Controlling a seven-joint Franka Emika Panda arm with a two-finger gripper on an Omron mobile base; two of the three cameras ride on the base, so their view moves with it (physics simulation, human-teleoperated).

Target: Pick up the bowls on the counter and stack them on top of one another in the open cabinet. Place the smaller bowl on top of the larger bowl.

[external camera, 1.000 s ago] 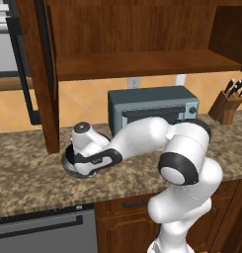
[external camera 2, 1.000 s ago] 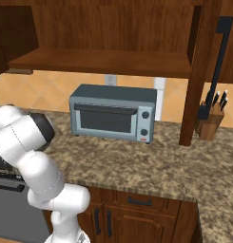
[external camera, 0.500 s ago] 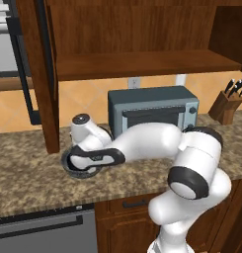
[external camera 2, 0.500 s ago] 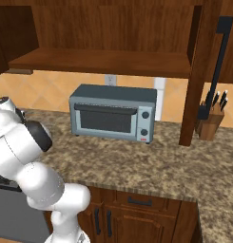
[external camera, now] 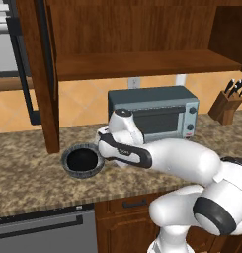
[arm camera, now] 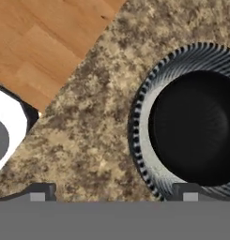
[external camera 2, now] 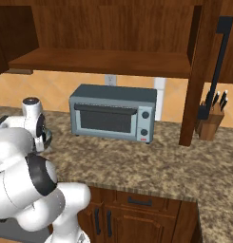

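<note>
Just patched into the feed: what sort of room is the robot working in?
A rendered home kitchen, it seems: a toaster oven and knife block stand on a granite counter, beneath a dark wooden open cabinet.

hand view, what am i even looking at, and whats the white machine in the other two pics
The white machine is a robot arm on a base that can drive, in a rendered kitchen. Two pictures come from cameras on that base, behind the arm to its left and to its right. The third comes from a camera on the hand, looking down along the jaws; the two small dark tips at its bottom edge are their ends.

On the counter sits a grey bowl with a black inside. Behind it stand a toaster oven and a knife block, with an open cabinet above.

The jaws stand wide apart and hold nothing. One tip is at the grey bowl's rim, the other over bare counter.
</note>
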